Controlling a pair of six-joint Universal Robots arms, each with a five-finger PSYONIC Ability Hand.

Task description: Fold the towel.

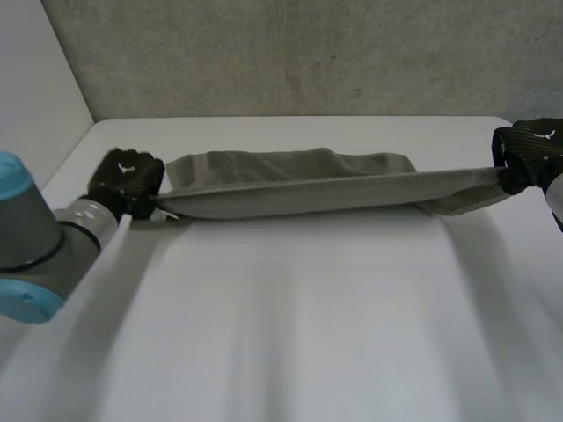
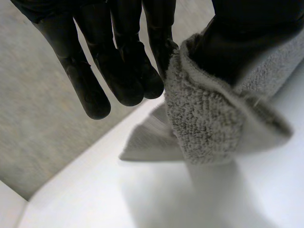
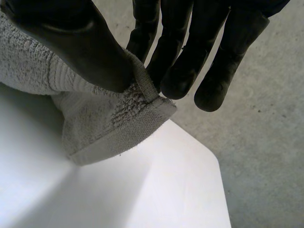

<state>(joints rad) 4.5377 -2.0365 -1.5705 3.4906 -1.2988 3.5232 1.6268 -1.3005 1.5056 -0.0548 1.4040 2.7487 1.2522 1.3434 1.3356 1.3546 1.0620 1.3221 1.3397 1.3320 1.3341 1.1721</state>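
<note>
A grey towel (image 1: 308, 180) stretches across the far half of the white table (image 1: 290, 325), pulled taut between my two hands, its upper layer raised over the layer lying on the table. My left hand (image 1: 127, 180) pinches the towel's left end (image 2: 209, 118) between thumb and fingers. My right hand (image 1: 528, 154) pinches the right end; in the right wrist view the thumb (image 3: 80, 42) presses the towel's corner (image 3: 128, 118) against the fingers (image 3: 175, 61).
The table's far edge (image 1: 299, 119) lies just behind the towel, with grey floor beyond. The table's right corner (image 3: 209, 156) lies under my right hand, with grey floor beyond it. My left arm (image 1: 35, 246) reaches over the table's left side.
</note>
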